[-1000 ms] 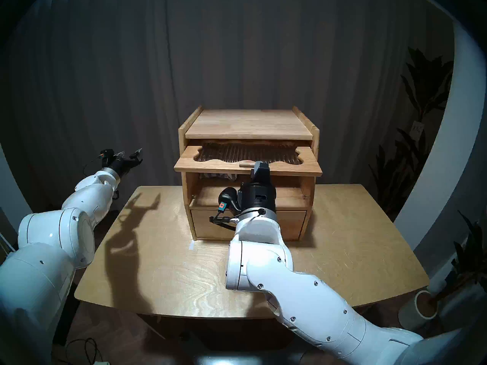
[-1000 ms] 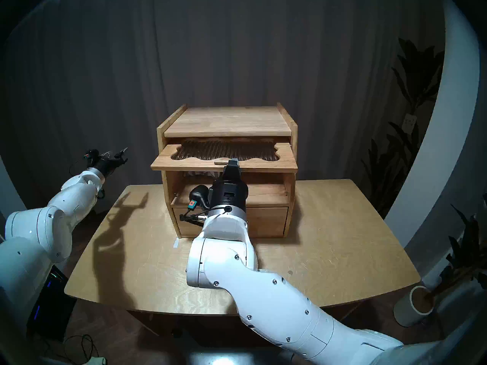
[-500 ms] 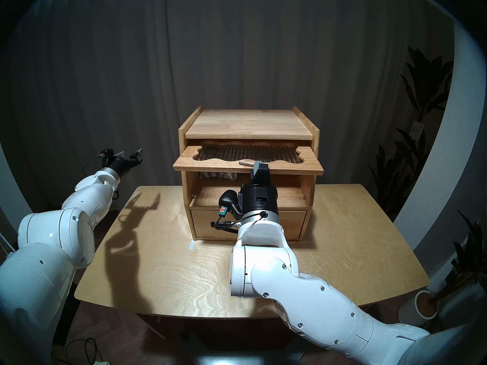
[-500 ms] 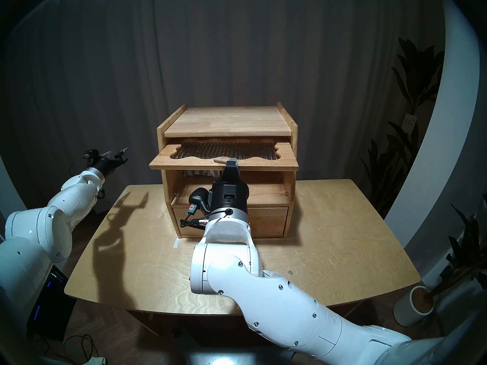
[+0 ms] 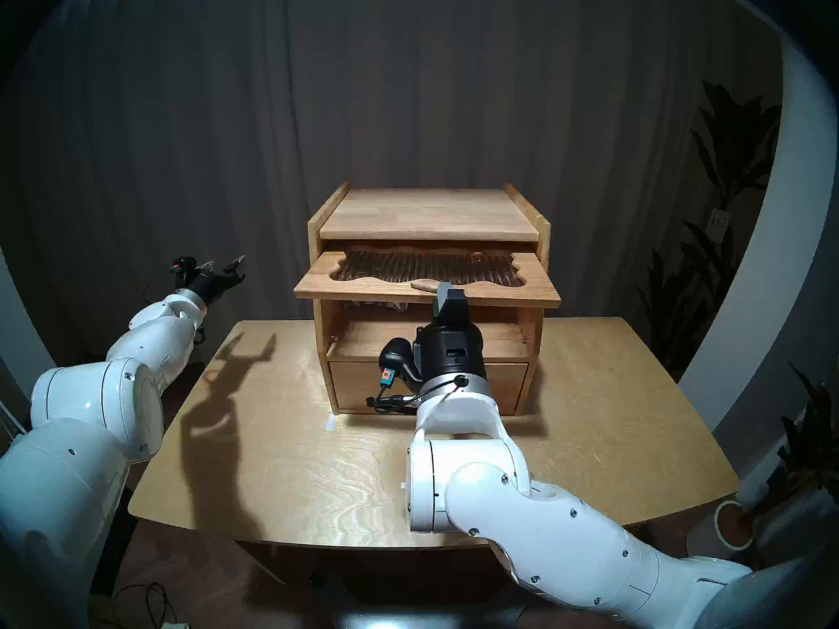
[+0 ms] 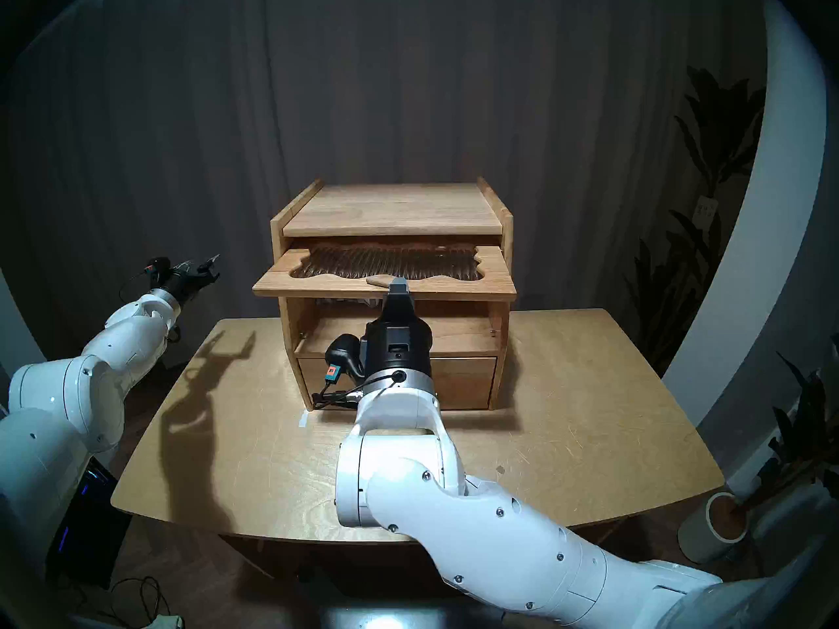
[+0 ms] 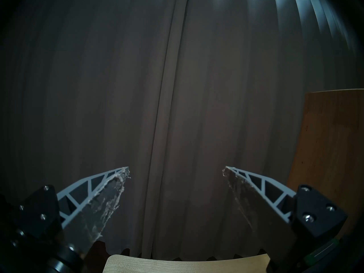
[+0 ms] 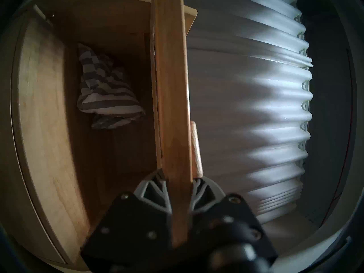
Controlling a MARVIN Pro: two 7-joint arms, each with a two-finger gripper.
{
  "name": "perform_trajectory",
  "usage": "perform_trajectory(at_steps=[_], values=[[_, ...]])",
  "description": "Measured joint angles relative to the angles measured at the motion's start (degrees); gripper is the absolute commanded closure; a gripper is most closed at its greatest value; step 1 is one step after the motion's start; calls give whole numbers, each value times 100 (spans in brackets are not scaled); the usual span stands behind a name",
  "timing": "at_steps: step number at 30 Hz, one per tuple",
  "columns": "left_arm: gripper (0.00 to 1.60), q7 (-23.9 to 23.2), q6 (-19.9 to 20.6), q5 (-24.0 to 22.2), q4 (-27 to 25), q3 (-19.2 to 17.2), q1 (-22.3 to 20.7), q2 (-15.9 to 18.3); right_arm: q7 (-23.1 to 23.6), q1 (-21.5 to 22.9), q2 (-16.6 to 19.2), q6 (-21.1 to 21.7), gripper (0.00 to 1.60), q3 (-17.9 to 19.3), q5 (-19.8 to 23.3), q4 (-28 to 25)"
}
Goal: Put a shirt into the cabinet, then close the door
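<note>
On the tabletop [image 5: 290,469]: one light-brown wooden cabinet [image 5: 429,215], raised side rails on top, drawer [image 5: 358,383] below, pushed in.

Door [image 5: 363,285]: wooden panel with wavy-edged ribbed window, lying nearly level and jutting forward from under the top board; upper compartment open beneath it. Small wooden peg handle [image 5: 426,285] near the front edge.

Shirt [image 8: 106,93]: grey and white stripes, crumpled, lying inside the upper compartment toward its back left; only a sliver shows under the door in the head views [image 6: 347,302].

Right gripper [image 5: 447,294]: clenched on the front edge of the door, one finger above the panel and one below, just beside the peg handle. In the wrist view the panel edge runs between the two fingers [image 8: 157,189], both pressed against the wood.

Left gripper [image 5: 224,266]: released, fingers [image 7: 110,189] spread wide, holding nothing, raised off the left side of the tabletop, well apart from the cabinet, facing the dark curtain [image 7: 177,89].
</note>
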Motion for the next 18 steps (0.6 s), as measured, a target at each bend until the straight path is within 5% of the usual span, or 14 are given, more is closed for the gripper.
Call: perform_trajectory(at_steps=[18], values=[[0, -11, 0, -2, -1, -3, 2, 1, 176, -157, 557, -22, 160, -140, -172, -434]])
